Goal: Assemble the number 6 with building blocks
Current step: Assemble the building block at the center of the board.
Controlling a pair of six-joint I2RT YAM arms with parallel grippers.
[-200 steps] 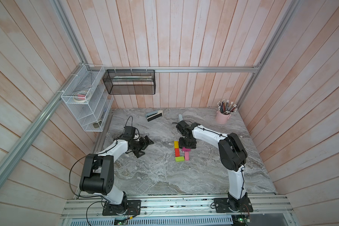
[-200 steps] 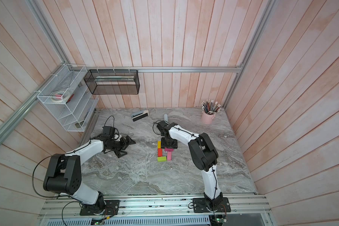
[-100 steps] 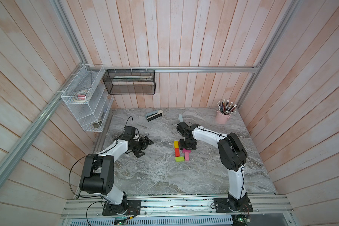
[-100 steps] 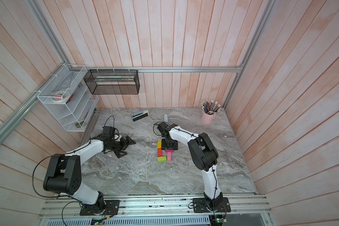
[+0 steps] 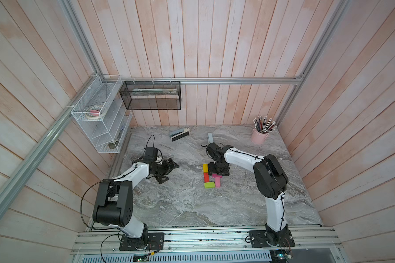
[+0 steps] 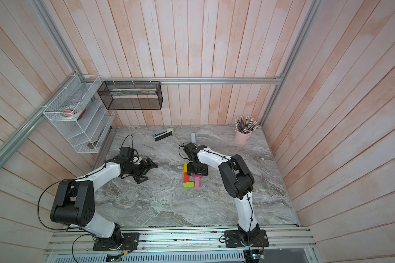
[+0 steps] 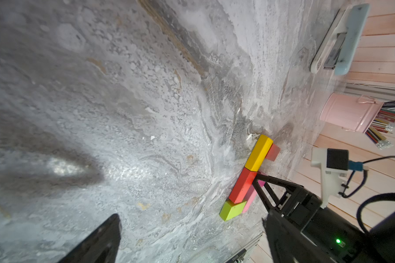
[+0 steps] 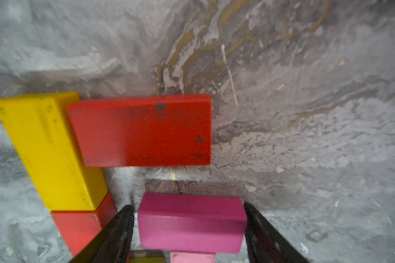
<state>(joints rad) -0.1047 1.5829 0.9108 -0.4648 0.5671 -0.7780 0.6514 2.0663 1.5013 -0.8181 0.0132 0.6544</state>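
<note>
Nearby: stapler | pink cup (pencils) | right gripper straddles magenta brick

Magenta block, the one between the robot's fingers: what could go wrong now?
The right fingers straddle the magenta block closely, so pulling away crooked could drag it out of place. One finger also sits right beside the lower red block; a bump there might shove it and the yellow block out of line.
</note>
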